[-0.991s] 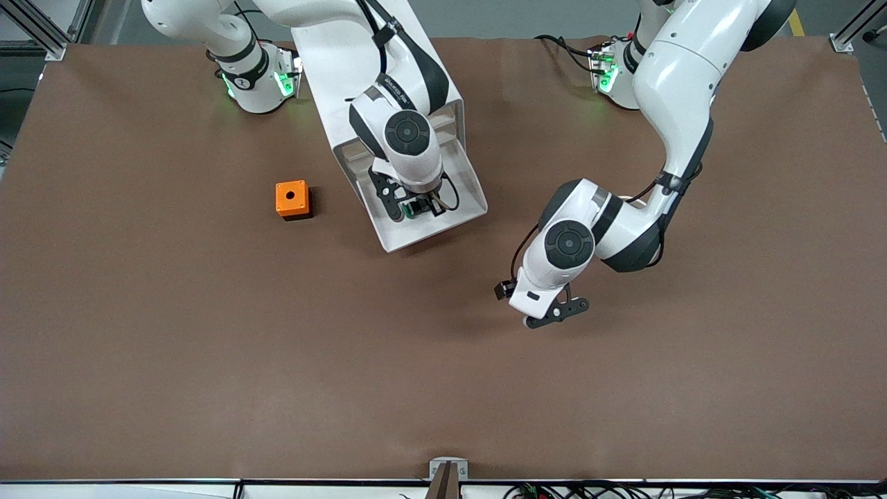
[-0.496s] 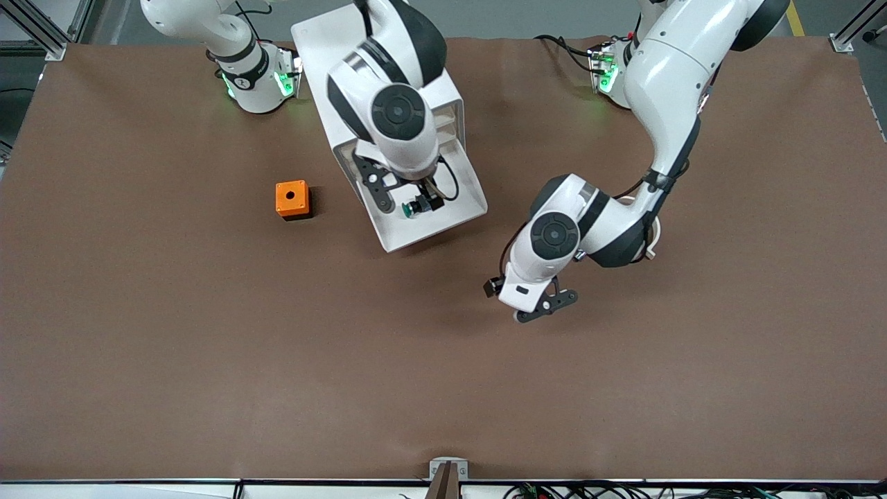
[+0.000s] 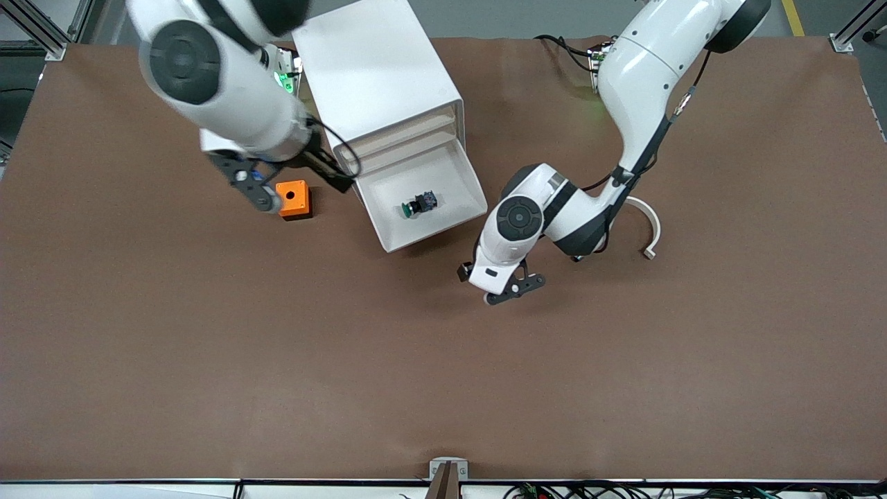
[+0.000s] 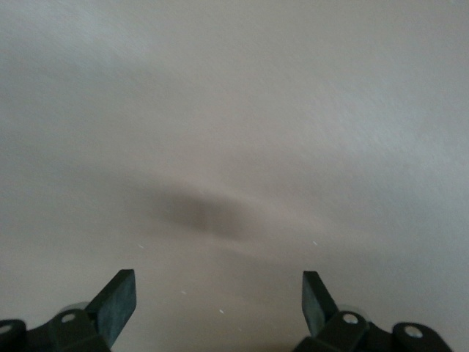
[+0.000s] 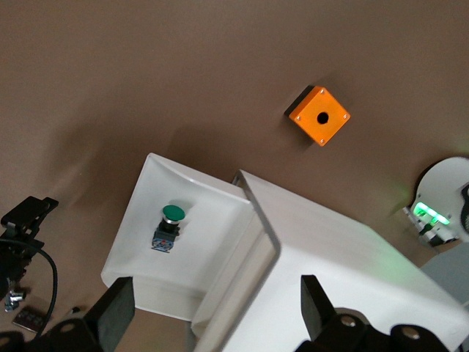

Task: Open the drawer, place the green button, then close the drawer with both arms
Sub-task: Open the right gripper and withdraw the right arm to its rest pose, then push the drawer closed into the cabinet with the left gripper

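Button in drawer, both end effectors (left, right) open, empty

Drawer: shallow white tray, pulled out of white cabinet, open, plain off-white front turned toward front camera. Button: round green cap, dark blue-black body, lying on its side on drawer floor, near the middle, touching no wall. Visible also in right wrist view.

the button lies in the open drawer, both tools outside it.
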Motion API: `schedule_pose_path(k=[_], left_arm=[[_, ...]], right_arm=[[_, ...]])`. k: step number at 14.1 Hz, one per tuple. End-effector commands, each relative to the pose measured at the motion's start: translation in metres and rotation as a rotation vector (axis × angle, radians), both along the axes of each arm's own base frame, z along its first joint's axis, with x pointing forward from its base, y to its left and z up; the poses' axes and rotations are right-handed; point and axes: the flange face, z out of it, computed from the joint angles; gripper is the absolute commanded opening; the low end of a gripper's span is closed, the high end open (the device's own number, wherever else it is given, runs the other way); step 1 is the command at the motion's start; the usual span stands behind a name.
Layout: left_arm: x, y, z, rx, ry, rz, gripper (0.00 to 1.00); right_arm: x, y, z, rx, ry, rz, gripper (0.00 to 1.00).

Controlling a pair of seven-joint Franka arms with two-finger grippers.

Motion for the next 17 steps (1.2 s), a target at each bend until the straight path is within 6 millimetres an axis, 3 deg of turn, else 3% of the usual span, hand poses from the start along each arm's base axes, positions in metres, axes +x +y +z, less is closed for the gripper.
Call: schedule_pose_path(k=[1, 5, 9, 11, 16, 17], left_arm=[[-0.02, -0.02, -0.009, -0.024, -0.009, -0.014, 1.0], [-0.053, -0.048, -0.015, -0.018, 0.015, -0.035, 1.0], [-0.077, -0.067, -0.016, -0.033, 0.048, -0.056, 1.0], [-0.094, -0.077, -0.017, -0.038, 0.074, -0.032, 1.0], [-0.138, -0.111, -0.012, -0.048, 0.11, -0.008, 1.0], [-0.149, -0.117, -0.013, -0.044, 0.12, -0.007, 1.0]], right_arm=[[-0.005, -0.07, 0.026, 0.031, -0.034, 0.17, 1.0], [-0.001, -0.181, 0.034, 0.054, -0.074, 0.364, 1.0], [0.002, -0.274, 0.041, 0.066, -0.137, 0.531, 1.0], [0.005, -0.299, 0.042, 0.074, -0.161, 0.563, 1.0], [0.01, -0.308, 0.049, 0.032, -0.196, 0.559, 1.0], [0.011, -0.318, 0.051, 0.021, -0.211, 0.543, 1.0]])
